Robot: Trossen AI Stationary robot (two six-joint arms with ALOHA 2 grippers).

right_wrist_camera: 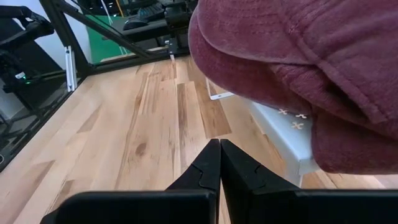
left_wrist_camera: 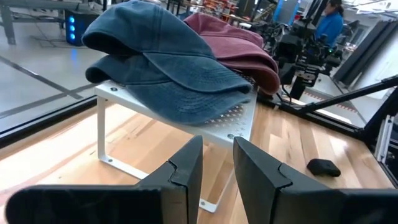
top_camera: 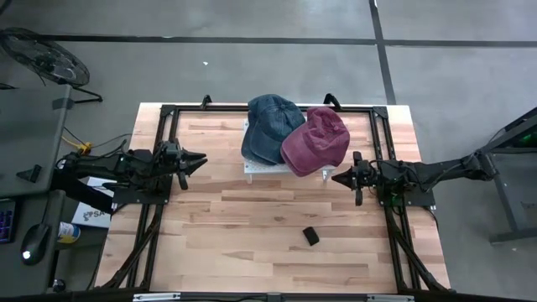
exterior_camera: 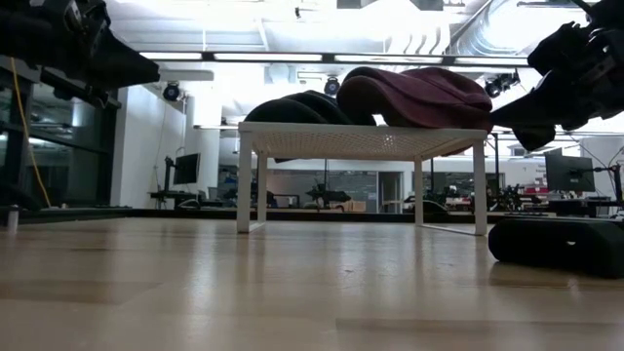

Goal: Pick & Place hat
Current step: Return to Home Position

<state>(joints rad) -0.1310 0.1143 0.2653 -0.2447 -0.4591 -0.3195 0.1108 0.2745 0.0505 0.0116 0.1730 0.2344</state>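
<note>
The right gripper (right_wrist_camera: 219, 142) hovers over the boards just beside the right end of the white perforated metal shelf (top_camera: 260, 169), its two dark fingers pressed together on nothing. The faded red cloth caps (top_camera: 315, 141) bulge over that end of the shelf. The right wrist view cuts them off at its edges, and from above they read as one mound, so the layers cannot be counted. The left gripper (left_wrist_camera: 217, 142) hangs well apart from the shelf on its left side, fingers a little apart and empty. It points at two washed blue denim caps (left_wrist_camera: 163, 62) lying one on the other on the shelf's left half. In the low view these are only a dark hump. The pale wooden plank tabletop (top_camera: 235, 252) sits in a black frame on a grey floor. A small black block (top_camera: 311, 236) lies on the planks apart from the shelf, nearer the right arm. A person in a blue top (left_wrist_camera: 328, 25) stands in the room behind.
</note>
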